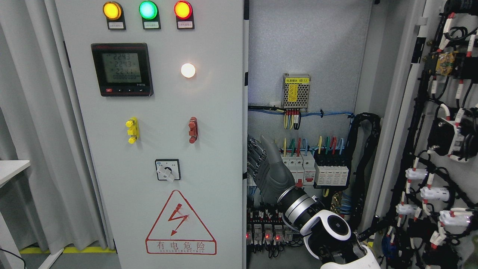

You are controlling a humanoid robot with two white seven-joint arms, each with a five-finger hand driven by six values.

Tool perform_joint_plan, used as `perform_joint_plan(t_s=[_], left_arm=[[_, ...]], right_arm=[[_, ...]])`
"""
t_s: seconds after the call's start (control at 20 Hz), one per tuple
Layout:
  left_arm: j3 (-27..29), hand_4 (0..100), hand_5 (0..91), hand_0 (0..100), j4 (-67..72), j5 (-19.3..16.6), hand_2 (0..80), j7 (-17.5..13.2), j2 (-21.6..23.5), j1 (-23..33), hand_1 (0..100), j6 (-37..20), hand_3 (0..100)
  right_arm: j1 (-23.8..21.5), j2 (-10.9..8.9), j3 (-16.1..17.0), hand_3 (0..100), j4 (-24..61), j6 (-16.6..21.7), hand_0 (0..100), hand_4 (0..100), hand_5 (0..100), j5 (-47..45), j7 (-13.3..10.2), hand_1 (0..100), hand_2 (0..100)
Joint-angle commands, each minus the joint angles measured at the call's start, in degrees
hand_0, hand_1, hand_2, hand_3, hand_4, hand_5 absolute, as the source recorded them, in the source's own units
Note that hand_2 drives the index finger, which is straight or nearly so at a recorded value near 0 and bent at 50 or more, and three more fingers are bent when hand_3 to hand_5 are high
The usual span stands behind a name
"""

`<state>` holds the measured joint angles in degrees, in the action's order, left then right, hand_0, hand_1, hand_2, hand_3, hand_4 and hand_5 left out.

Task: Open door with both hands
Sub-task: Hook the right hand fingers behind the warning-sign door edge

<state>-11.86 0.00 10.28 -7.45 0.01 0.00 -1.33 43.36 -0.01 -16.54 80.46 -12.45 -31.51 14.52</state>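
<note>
Grey curtain [33, 112] is hanging at far left, with a white table corner [11, 166] poking in just in front of it. Yellow floor line [44, 249] is running along the curtain's bottom edge. Black cable [9, 256] is trailing across the floor at the near-left corner, and a white table leg [50, 259] is slanting down beside it.

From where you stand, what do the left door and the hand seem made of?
The left door looks like painted sheet metal: flat, matte light grey. The right hand, at that door's edge, looks like dark grey plastic or metal, with a shiny metal wrist ring.
</note>
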Motion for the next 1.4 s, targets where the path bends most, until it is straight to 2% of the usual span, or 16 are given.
perform_joint_plan(t_s=[0.0, 0.2, 0.35, 0.8, 0.95, 1.35], left_arm=[[0.0, 3, 0.0, 29, -1.1, 0.0, 2.7, 0.0, 1.5, -0.7, 0, 0.3, 3], [0.0, 3, 0.0, 29, -1.1, 0.0, 2.7, 0.0, 1.5, -0.7, 0, 0.2, 3], [0.0, 3, 0.0, 29, -1.1, 0.0, 2.7, 0.0, 1.5, -0.7, 0, 0.3, 3], [0.0, 3, 0.0, 29, -1.1, 0.0, 2.7, 0.0, 1.5, -0.7, 0, 0.3, 3], [0.0, 3, 0.0, 29, -1.1, 0.0, 2.7, 0.0, 1.5, -0.7, 0, 0.3, 3], [0.0, 4, 0.0, 29, -1.1, 0.0, 2.7, 0.0, 1.5, -0.7, 0, 0.3, 3]], right_arm=[[0.1, 0.01, 0.8, 0, -0.9, 0.1, 22, 0, 0, -1.4, 1.6, 0, 0], [0.1, 0.01, 2.5, 0, -1.1, 0.2, 22, 0, 0, -2.5, 2.3, 0, 0], [0.1, -0.16, 2.5, 0, -1.2, 0.2, 22, 0, 0, -2.9, 4.3, 0, 0], [-0.3, -0.25, 3.4, 0, -1.6, 0.6, 22, 0, 0, -3.0, 4.6, 0, 0], [-0.5, -0.25, 3.4, 0, -1.6, 0.6, 22, 0, 0, -3.0, 6.7, 0, 0], [-0.6, -0.69, 5.4, 0, -1.5, 0.7, 22, 0, 0, -3.1, 7.3, 0, 0]])
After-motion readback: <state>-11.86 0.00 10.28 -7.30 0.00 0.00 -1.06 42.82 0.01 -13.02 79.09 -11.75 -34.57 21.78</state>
